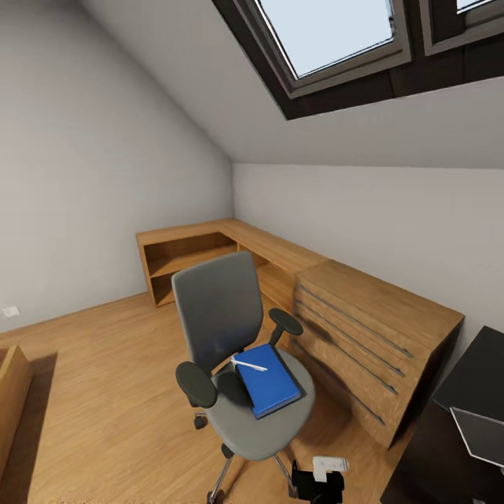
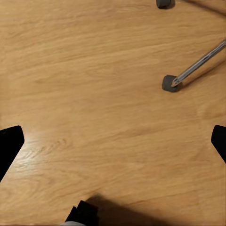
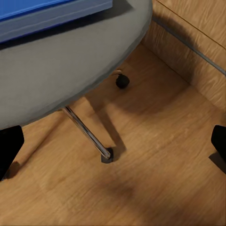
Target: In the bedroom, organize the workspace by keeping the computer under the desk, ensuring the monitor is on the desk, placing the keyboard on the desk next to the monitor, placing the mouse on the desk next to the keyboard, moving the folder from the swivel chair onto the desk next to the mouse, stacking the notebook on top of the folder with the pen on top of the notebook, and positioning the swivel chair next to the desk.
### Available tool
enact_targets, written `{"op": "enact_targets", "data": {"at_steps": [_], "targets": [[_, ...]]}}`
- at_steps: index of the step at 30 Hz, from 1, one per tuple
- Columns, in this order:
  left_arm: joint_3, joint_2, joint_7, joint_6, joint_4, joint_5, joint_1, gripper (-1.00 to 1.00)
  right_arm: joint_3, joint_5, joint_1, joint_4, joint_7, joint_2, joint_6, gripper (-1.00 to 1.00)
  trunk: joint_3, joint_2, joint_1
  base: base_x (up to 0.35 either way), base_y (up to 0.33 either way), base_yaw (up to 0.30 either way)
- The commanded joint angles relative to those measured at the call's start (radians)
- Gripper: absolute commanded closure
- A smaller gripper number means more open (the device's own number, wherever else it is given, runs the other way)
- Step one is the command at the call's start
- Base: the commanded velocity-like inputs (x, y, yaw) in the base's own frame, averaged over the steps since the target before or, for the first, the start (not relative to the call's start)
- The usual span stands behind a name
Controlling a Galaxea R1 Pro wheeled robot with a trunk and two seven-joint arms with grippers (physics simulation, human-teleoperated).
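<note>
Resting on the swivel chair [image 1: 241,413], the folder [image 1: 269,385] carries the pen [image 1: 249,365].

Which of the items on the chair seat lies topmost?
The pen, a thin white stick lying across the blue folder, which rests on the swivel chair seat.

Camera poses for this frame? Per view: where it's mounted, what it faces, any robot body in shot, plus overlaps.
Head view: on the robot's head, facing forward and down at the swivel chair carrying the folder and pen; a black-and-white robot part shows at the bottom edge.
Left wrist view: on the left arm, facing down at the floor; black fingertips at both edges.
Right wrist view: on the right arm, above the chair seat edge; fingertips at both edges.
Shared: all three show the chair's chrome legs and casters.
</note>
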Motion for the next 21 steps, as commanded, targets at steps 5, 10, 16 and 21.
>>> {"op": "enact_targets", "data": {"at_steps": [5,10,16,21], "targets": [[-0.003,0.0,0.005,-0.003,0.0,0.008,-0.001,-1.0,0.009,-0.009,0.003,0.002,-0.001,0.0,-0.005,-1.0,-0.007,-0.001,0.0,0.0,-0.111,0.192],[-0.003,0.0,0.005,-0.003,-0.001,0.007,-0.001,-1.0,0.009,-0.008,0.003,0.001,-0.001,0.0,-0.003,-1.0,-0.012,-0.001,0.0,0.0,-0.017,0.167],[-0.004,-0.001,0.005,-0.003,-0.002,0.007,-0.001,-1.0,0.009,-0.008,0.003,0.001,0.0,-0.002,-0.002,-1.0,-0.014,-0.001,0.0,0.0,-0.003,0.039],[-0.004,-0.001,0.005,-0.003,-0.002,0.007,-0.001,-1.0,0.01,-0.01,0.003,0.001,0.0,-0.007,-0.003,-1.0,-0.014,-0.001,0.0,0.0,0.0,0.002]]}}
